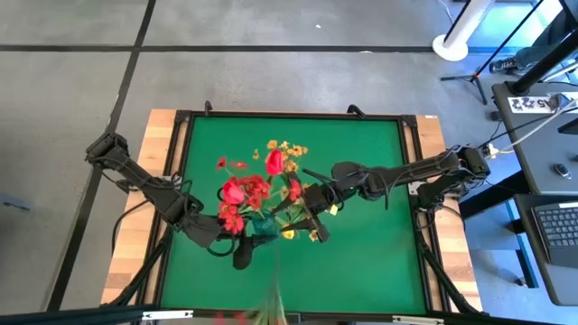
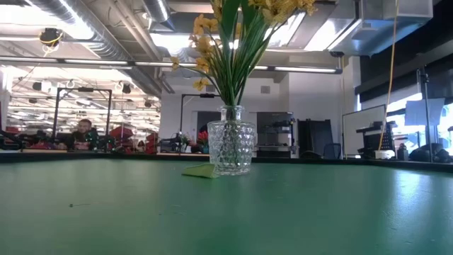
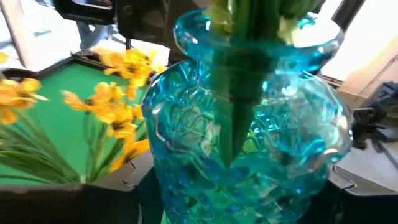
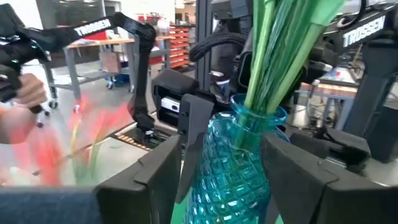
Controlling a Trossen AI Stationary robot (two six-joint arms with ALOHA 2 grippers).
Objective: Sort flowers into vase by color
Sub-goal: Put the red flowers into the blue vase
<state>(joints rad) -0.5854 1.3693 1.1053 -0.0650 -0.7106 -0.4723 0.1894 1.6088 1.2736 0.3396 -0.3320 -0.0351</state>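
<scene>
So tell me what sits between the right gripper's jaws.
The blue glass vase full of green stems stands between the right gripper's open jaws; the right wrist view shows a gap on the left side.
</scene>
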